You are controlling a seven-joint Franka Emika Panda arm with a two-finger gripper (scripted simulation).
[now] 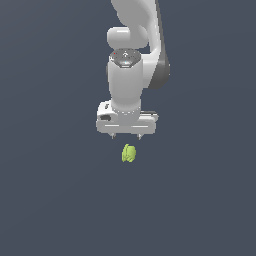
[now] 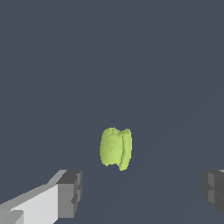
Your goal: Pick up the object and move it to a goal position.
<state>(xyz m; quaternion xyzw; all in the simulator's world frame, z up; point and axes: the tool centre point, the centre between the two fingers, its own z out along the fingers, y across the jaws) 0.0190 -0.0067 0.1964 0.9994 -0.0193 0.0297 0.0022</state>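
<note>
The object [image 1: 129,153] is a small lumpy yellow-green oval with ridged sides, lying on the dark floor. It also shows in the wrist view [image 2: 116,148]. My white gripper [image 1: 127,136] hangs just above it and slightly behind it in the exterior view, fingers pointing down. The jaws stand wide apart and hold nothing. In the wrist view the two dark fingertips [image 2: 70,193] sit far apart, with the object ahead of the gap between them and touching neither.
A plain dark grey floor [image 1: 55,200] fills both views. The white arm [image 1: 131,65] rises above the gripper toward the top of the exterior view. No goal marker shows.
</note>
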